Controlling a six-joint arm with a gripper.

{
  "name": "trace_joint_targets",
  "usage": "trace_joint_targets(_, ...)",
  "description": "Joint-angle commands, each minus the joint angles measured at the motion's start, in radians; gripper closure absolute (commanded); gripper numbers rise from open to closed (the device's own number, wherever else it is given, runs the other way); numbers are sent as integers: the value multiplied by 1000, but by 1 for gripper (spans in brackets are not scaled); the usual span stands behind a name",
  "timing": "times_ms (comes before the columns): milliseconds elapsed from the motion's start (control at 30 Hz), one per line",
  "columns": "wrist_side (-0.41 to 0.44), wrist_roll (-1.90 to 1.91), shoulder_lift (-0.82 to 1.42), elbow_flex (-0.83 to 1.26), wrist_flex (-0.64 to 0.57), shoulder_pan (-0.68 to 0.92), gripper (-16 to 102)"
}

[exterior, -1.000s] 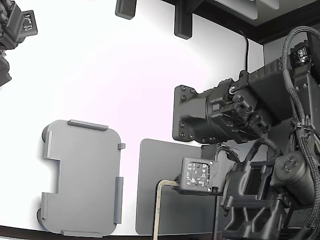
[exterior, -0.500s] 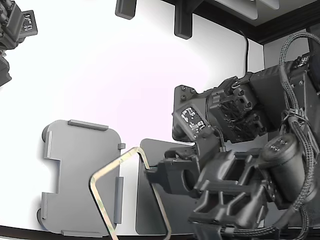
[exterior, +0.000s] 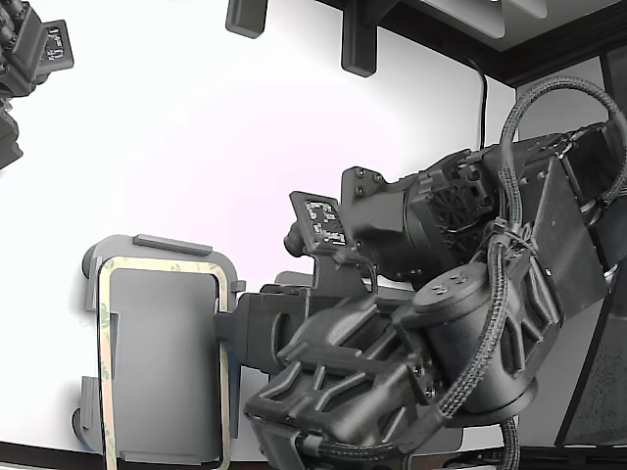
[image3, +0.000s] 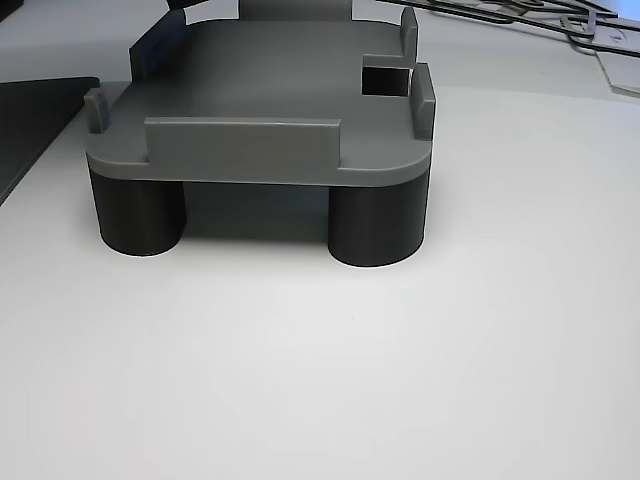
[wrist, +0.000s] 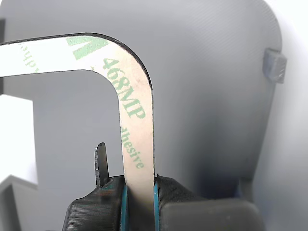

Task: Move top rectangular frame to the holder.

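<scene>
Frame [exterior: 157, 269] swung from mat side to over holder [exterior: 147, 243], near bench's front edge. End effector [wrist: 139, 190] pinches it (adhesive liner visible); release remains.

Overhead, wrist close-up and low side views share the holder [exterior: 162, 352].
</scene>
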Motion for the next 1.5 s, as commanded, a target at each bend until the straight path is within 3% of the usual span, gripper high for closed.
trace_joint_targets(0,-6,11,-9,-51,9,-23,97)
trace_joint_targets(1467,-126,78,28,91,9,-87,97)
